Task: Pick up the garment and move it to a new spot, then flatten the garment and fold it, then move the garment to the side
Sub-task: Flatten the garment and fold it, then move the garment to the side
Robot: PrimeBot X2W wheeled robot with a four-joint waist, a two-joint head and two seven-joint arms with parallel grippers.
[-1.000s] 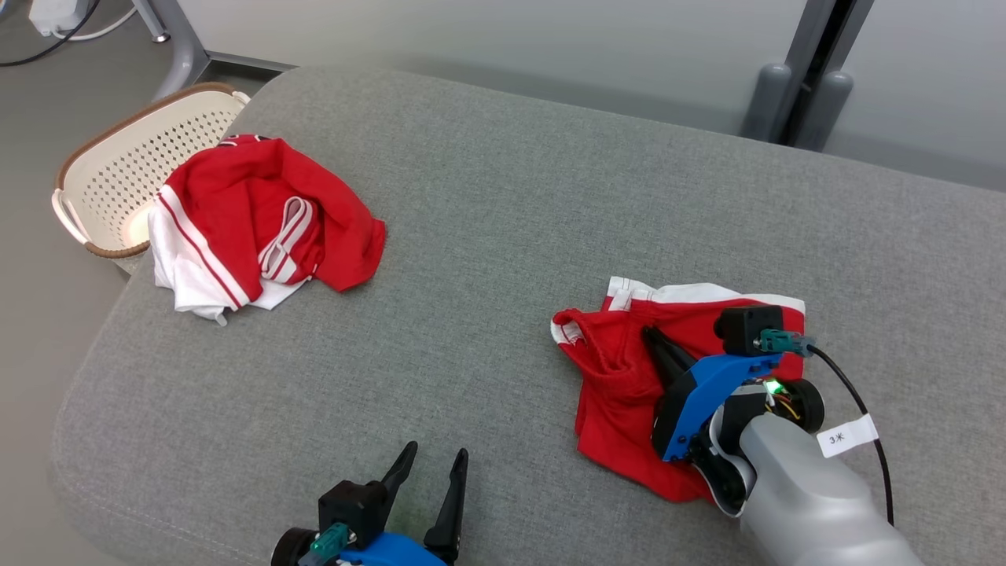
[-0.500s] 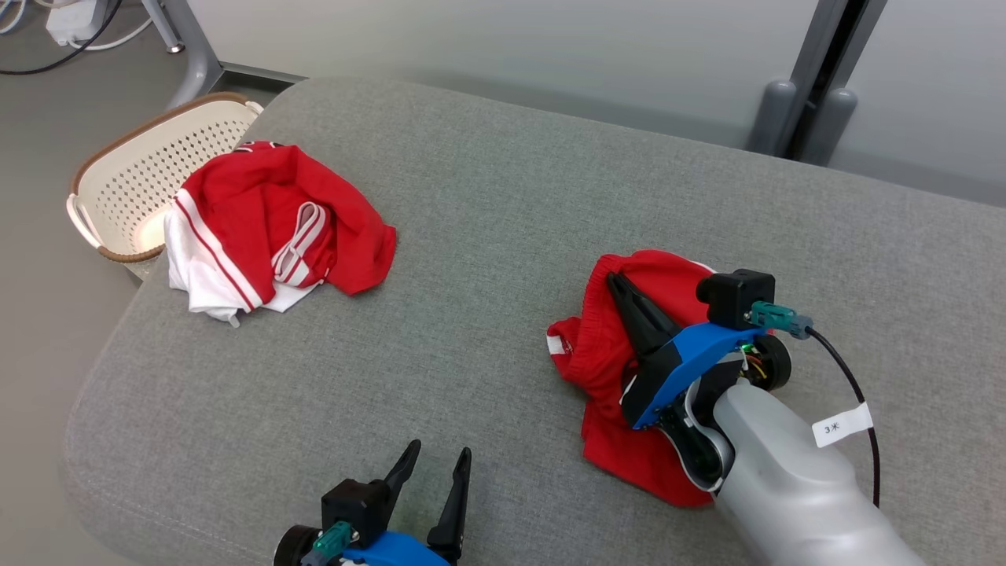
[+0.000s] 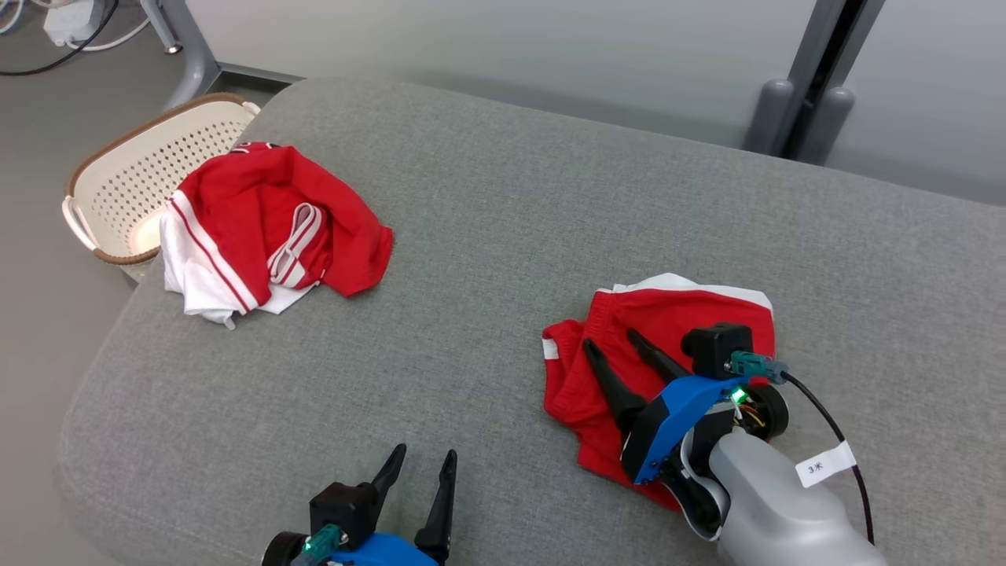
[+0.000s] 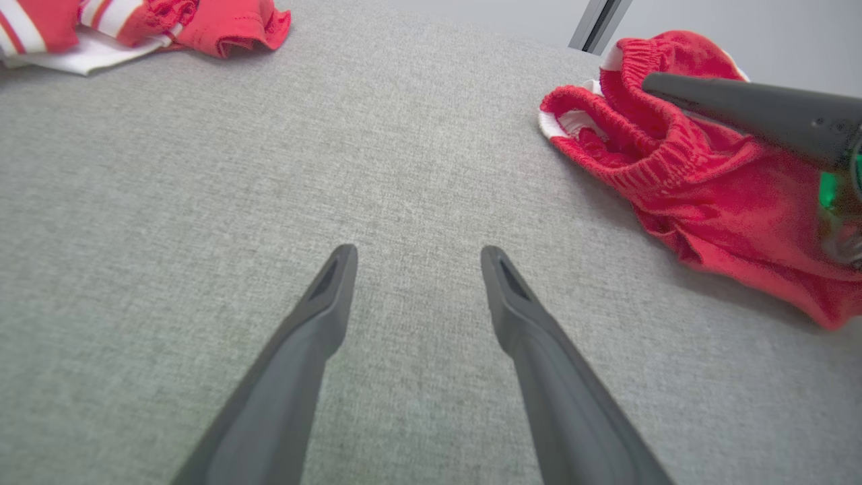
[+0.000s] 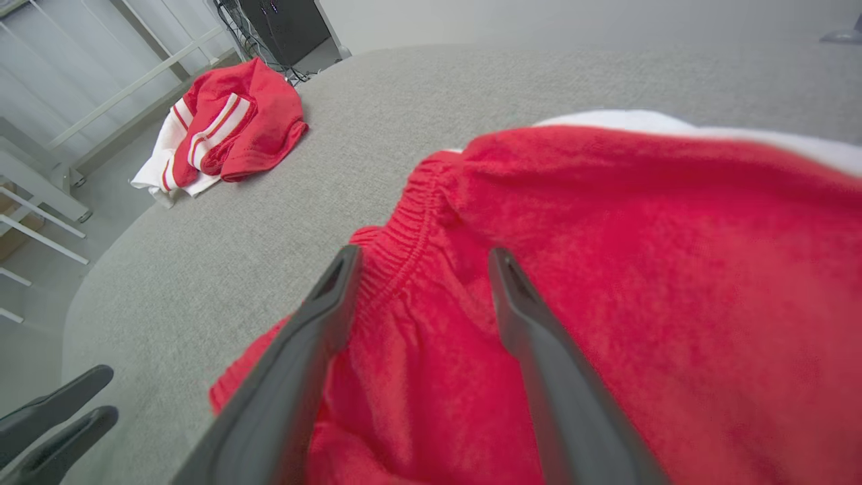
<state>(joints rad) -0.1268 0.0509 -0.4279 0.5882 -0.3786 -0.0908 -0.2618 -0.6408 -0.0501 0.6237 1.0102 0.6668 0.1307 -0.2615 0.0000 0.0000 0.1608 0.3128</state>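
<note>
The garment point(image 3: 676, 314) is a pair of red shorts with a white edge, lying crumpled on the right of the grey cushion point(image 3: 487, 220). My right gripper point(image 3: 610, 339) stands open just over its near part, fingers spread above the elastic waistband and holding nothing. In the right wrist view the red cloth point(image 5: 640, 256) lies below and beyond the open gripper point(image 5: 423, 252). My left gripper point(image 3: 424, 451) is open at the near edge, well left of the garment. The left wrist view shows that gripper point(image 4: 417, 250) over bare cushion, the garment point(image 4: 707, 195) to its right.
A second red and white garment point(image 3: 259, 212) lies bunched at the cushion's far left. A cream perforated basket point(image 3: 118, 173) stands on the floor beside it. Grey posts point(image 3: 794, 110) rise behind the back right edge. Bare cushion spans the middle.
My right gripper has opened and let go of the garment. The cloth has settled back on the cushion, its white edge showing at the far side. The left gripper has barely moved.
</note>
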